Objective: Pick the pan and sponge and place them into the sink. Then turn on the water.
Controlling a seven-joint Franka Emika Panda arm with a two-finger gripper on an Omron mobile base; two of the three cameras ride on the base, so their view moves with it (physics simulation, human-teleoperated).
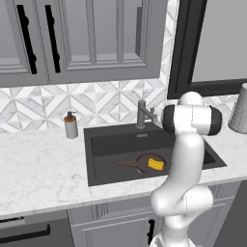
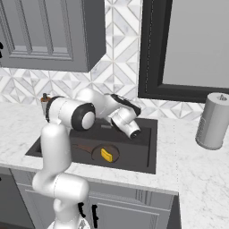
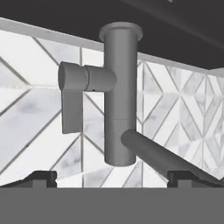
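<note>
Soap bottle (image 1: pixel 71 125) stands at the far left on the bench (image 1: pixel 38 164), well apart from the work. Next comes the sink (image 1: pixel 103 144), and we see the pan (image 1: pixel 144 162) lying flat on its floor with its handle toward nine o'clock and the sponge (image 1: pixel 156 164) resting inside the pan, so we judge both placements done and only the water left. No stream falls from the faucet (image 3: pixel 117 94). In the hand view we face that faucet closely, its lever at ten o'clock and its spout running toward four o'clock, which fits an approach to the lever. Our hand (image 3: pixel 111 177) has its fingertips spread wide, gripping nothing. From the base views the arm covers the right part of the basin in the left one and the left part in the right one, and the hand's tips are hard to make out.
</note>
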